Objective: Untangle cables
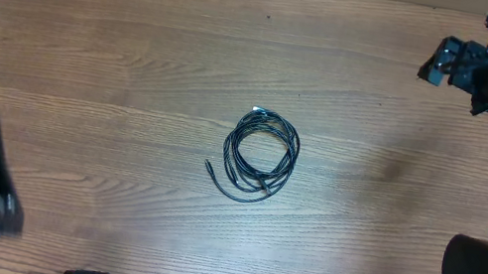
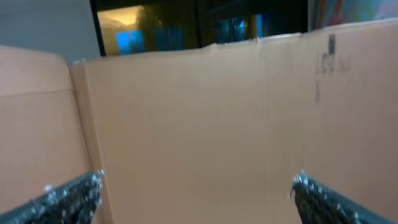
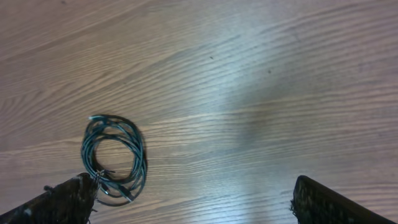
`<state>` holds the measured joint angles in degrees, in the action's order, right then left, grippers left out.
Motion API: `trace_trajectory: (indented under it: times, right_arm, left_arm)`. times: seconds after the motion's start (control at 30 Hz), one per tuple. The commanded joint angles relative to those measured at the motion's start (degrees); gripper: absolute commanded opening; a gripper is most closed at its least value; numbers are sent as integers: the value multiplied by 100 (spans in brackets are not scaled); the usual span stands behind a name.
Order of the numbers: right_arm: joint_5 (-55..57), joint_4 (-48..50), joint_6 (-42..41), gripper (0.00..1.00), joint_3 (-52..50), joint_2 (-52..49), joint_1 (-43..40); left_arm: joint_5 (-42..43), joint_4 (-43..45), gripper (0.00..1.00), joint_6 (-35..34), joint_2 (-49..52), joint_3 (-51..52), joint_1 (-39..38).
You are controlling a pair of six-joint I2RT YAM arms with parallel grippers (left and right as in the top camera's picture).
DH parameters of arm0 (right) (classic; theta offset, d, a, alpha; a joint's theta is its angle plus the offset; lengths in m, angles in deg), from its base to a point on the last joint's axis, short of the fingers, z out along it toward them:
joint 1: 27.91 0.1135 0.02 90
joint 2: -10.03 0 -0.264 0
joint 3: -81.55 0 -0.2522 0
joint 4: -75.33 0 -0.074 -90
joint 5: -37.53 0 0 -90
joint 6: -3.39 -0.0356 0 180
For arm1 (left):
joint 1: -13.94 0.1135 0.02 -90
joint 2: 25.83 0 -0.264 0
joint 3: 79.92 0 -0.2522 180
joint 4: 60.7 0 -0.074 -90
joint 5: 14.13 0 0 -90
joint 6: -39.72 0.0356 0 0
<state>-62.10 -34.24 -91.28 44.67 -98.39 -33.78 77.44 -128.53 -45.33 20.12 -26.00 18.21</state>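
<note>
- Dark fingertips [image 3: 62, 199] of my right hand [image 3: 193, 202] frame the bottom of the right wrist view. They are spread wide with nothing between them, so this hand is released and empty.
- Just above the fingertip at the lower left of that view lie the cables [image 3: 138, 163], thin black cords wound into one loose ring, flat on the desk [image 3: 261, 74].
- From overhead the cables sit near the middle of the frame, with a plug end [image 1: 209, 164] sticking out at their lower left. My right hand is far off at the upper right, well apart from them.
- My left hand [image 2: 198, 199] is released too, fingers far apart, but its camera faces a cardboard wall [image 2: 199, 112] and not the desk. Overhead it is a blur at the lower left edge.
- I judge the task barely begun: the cords are one bundle, none laid apart.
- To do this step well, I should bring the right hand down over the rim of the ring, not its centre, and pinch a single strand near a free plug end rather than the whole bundle.
- The left hand should turn down toward the desk and pin the rest, so a pull draws one cord out instead of dragging everything.
- Pulling slowly matters; a quick tug could tighten the loops into a knot.
</note>
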Motion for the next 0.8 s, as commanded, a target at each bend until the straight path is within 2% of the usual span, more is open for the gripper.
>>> trace_trajectory:
  times: [0.0, 0.13, 0.23, 0.47, 0.77]
  right_arm:
    - [105, 76, 26, 100, 114, 557, 72]
    - [125, 94, 26, 100, 114, 894, 72]
    - [125, 92, 26, 100, 114, 1139, 72]
    - [122, 28, 26, 100, 114, 1829, 72]
    - [120, -114, 26, 100, 114, 2529, 72]
  left_arm:
    - [50, -601, 100, 151, 1250, -1224, 44]
    - [319, -1143, 100, 149, 2365, -2262, 44]
    - [778, -1368, 100, 146, 2983, -2538, 44]
    - [3073, -2234, 100, 243, 4538, -2542, 44]
    - [3510, -3703, 99, 470, 6229, -2542, 24]
